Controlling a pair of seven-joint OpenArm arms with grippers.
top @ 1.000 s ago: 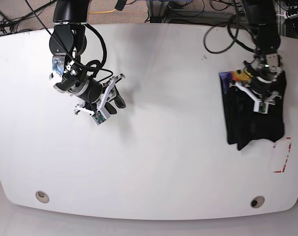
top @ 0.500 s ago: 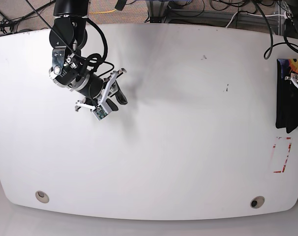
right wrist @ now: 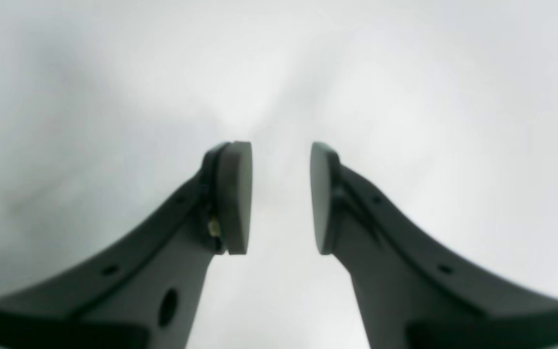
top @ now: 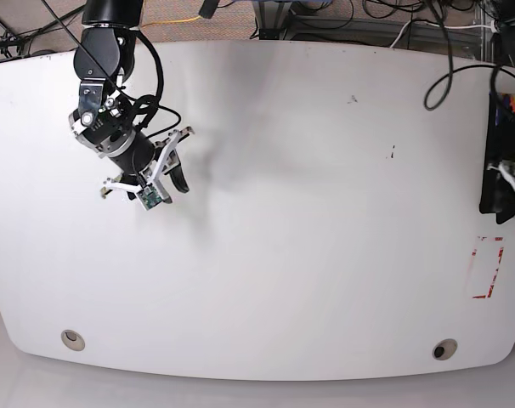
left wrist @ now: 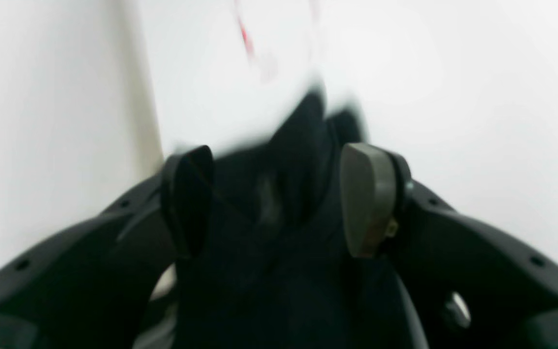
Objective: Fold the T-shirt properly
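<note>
The black T-shirt is a folded bundle at the table's far right edge, partly cut off by the base view, with a bit of orange print at its top. My left gripper is part open around it. In the left wrist view the dark cloth fills the gap between the two fingers of the left gripper, blurred by motion. My right gripper hovers over the bare white table at the left. It stands open with nothing between its pads.
A red-outlined rectangle is marked on the table near the right edge, just below the shirt; it shows as a red streak in the left wrist view. Two round holes sit near the front edge. Cables run behind the table.
My left gripper has carried the T-shirt from the right part of the table out to its far right edge. My right arm has drifted a little to the left and back.
</note>
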